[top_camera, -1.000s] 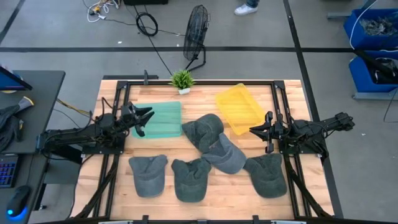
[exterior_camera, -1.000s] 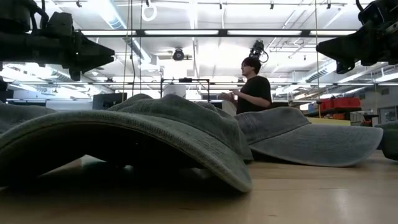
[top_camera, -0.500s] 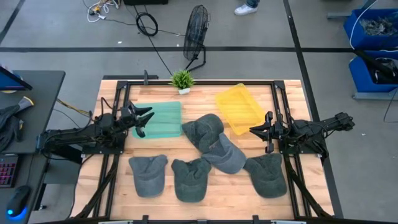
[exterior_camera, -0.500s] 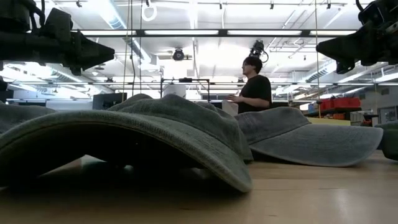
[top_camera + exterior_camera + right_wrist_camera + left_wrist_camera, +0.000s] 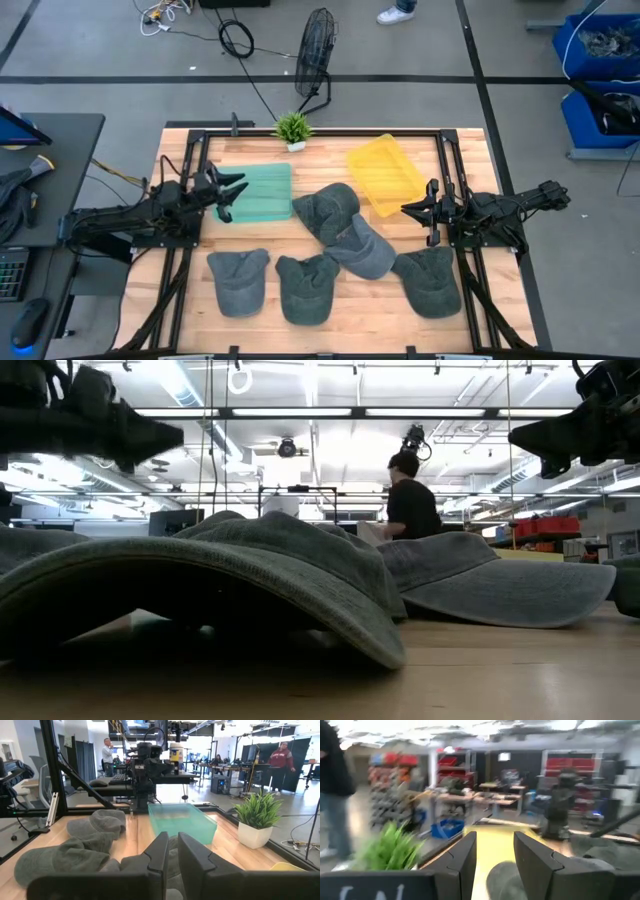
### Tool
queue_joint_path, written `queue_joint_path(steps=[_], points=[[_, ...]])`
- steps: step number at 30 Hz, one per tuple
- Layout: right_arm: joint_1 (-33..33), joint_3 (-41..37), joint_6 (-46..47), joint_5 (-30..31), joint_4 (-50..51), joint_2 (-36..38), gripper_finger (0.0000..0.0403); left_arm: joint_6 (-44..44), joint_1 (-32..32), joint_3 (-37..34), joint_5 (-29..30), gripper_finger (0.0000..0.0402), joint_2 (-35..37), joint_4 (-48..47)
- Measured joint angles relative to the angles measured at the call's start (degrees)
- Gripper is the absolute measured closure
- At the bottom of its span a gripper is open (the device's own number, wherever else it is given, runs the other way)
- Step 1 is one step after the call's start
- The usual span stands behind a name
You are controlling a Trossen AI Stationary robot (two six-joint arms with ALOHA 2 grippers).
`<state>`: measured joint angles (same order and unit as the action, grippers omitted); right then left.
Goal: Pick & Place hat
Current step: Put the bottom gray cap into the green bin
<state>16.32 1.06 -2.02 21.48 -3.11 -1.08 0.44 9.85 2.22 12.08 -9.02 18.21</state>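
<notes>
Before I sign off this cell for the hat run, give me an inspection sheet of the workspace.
Surface: pale wooden table in a black frame.
Job's things: five grey-green cloth caps, two overlapping mid-table, three along the near edge; teal plastic bin and yellow plastic bin, nothing seen inside either.
Clutter: small potted green plant at the far edge.
Grippers: left gripper open above the teal bin, empty; right gripper beside the yellow bin, holding nothing.
Cables: black coil on the floor.
Surroundings: floor fan, blue crates, a person beyond the table.

Overhead, table-level and wrist views share hats point(image 5: 330, 215).
</notes>
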Motion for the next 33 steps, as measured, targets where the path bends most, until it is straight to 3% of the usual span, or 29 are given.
queue_joint_path(steps=[6,11,16,23,27,30,33], points=[[0.0,0.0,0.0,0.0,0.0,0.0,0.0357,1.8,0.0,6.3,-9.0,0.0268,-1.2,0.2],[0.0,0.0,0.0,0.0,0.0,0.0,0.0357,-1.5,0.0,11.8,-12.0,0.0268,-6.8,-5.5],[0.0,0.0,0.0,0.0,0.0,0.0,0.0357,-7.2,-0.1,19.8,-12.3,0.0268,-14.1,-21.3],[0.0,0.0,0.0,0.0,0.0,0.0,0.0357,-22.6,-1.5,32.0,-12.3,0.0268,-25.7,-47.4],[0.0,0.0,-2.3,0.0,0.0,0.0,0.0357,-30.2,-5.9,34.5,-18.1,0.0269,-30.3,-57.6],[0.0,0.0,-3.1,0.0,0.0,0.0,0.0357,-33.6,-12.3,33.3,-24.6,0.0269,-32.0,-57.1],[0.0,0.0,-3.0,0.0,0.0,0.0,0.0357,-40.1,-20.0,32.1,-25.6,0.0269,-33.4,-55.8]])
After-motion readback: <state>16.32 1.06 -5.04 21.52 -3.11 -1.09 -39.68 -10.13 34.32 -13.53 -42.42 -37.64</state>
